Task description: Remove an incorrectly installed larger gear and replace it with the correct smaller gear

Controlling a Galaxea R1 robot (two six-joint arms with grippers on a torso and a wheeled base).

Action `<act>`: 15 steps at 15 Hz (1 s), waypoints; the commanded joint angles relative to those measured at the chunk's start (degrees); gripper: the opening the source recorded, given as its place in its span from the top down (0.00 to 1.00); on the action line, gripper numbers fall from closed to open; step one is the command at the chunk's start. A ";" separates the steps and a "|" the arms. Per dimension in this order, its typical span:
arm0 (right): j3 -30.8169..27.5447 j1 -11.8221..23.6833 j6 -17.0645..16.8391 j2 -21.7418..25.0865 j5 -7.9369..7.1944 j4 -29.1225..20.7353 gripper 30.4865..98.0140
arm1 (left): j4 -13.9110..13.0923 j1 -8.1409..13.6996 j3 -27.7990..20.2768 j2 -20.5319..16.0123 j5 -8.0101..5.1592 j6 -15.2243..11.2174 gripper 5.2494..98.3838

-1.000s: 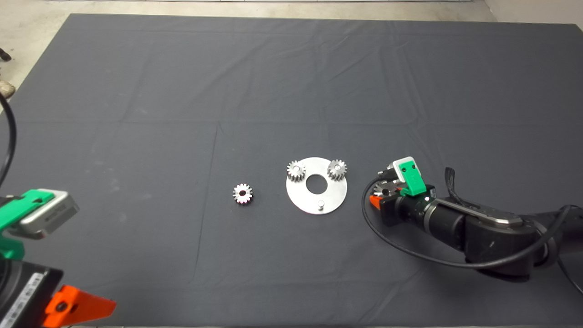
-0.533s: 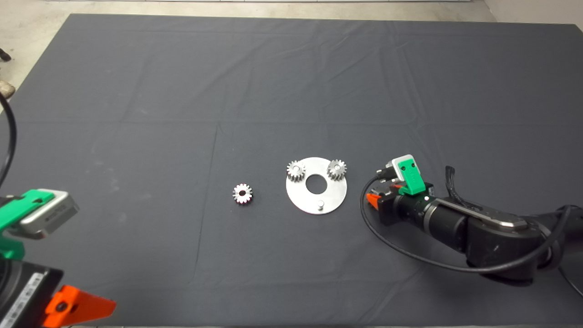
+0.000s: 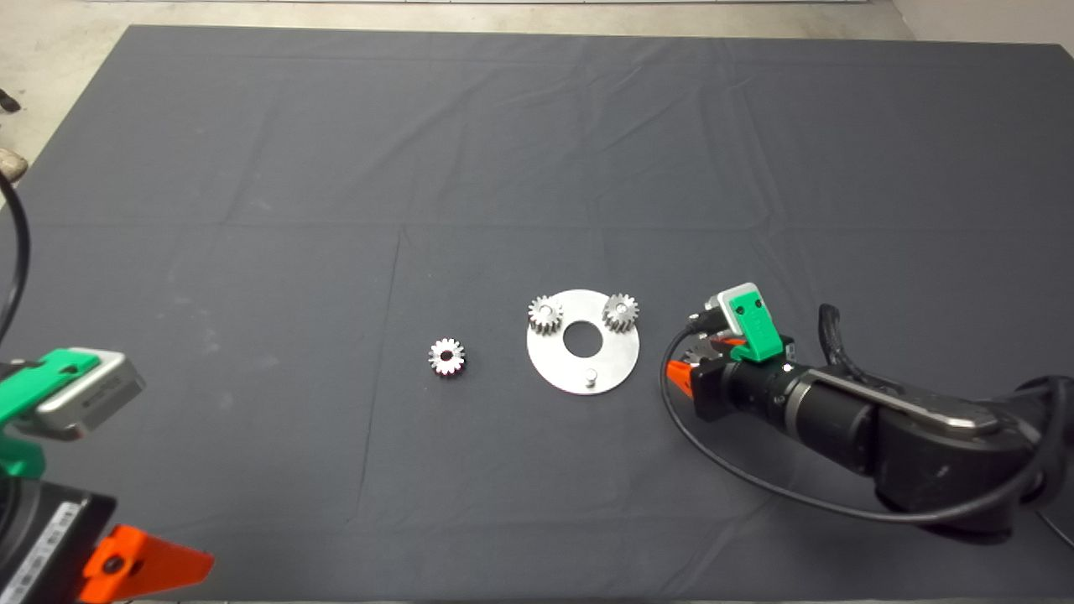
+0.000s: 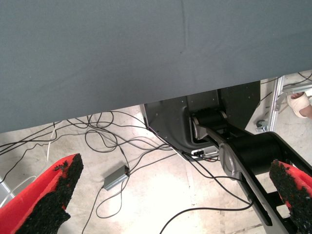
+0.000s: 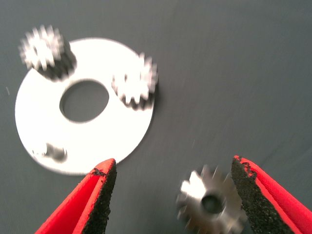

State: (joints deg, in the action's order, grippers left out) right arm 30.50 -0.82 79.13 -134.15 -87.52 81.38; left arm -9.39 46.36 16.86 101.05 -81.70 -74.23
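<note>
My right gripper (image 3: 690, 359) sits low over the mat (image 3: 503, 151), just right of the round plate (image 3: 617, 369). Its fingers (image 5: 100, 200) are spread apart, gripping nothing. The larger gear (image 5: 212, 204) lies flat on the mat between them, close to one pad and not clearly touching either; from above only a few of its teeth peek out beside my wrist. On the plate, two small gears (image 3: 545, 315) sit on their pegs at the far edge, and a third peg (image 3: 591, 377) stands bare near the near edge. The smaller gear (image 3: 447, 357) lies on the mat left of the plate, apart from it. My left gripper (image 4: 170, 195) waits at the lower left corner, fingers wide open, over floor and cables (image 4: 112, 141).
</note>
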 commanded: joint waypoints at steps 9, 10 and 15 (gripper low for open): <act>-1.07 38.60 -1.70 8.83 -2.71 -66.08 0.31 | 8.50 -1.00 3.05 0.23 -0.44 -0.13 0.00; -1.07 41.23 -2.04 10.64 -2.66 -69.90 0.30 | 10.55 -1.01 3.17 0.43 -0.22 -0.13 0.00; -2.50 52.43 -2.66 12.10 -2.66 -85.16 0.21 | 20.90 -6.55 5.74 5.81 0.93 0.02 0.00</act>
State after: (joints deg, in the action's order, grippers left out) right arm 30.40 41.61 77.23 -124.80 -87.92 8.31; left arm 6.00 43.76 19.72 102.10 -81.34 -74.28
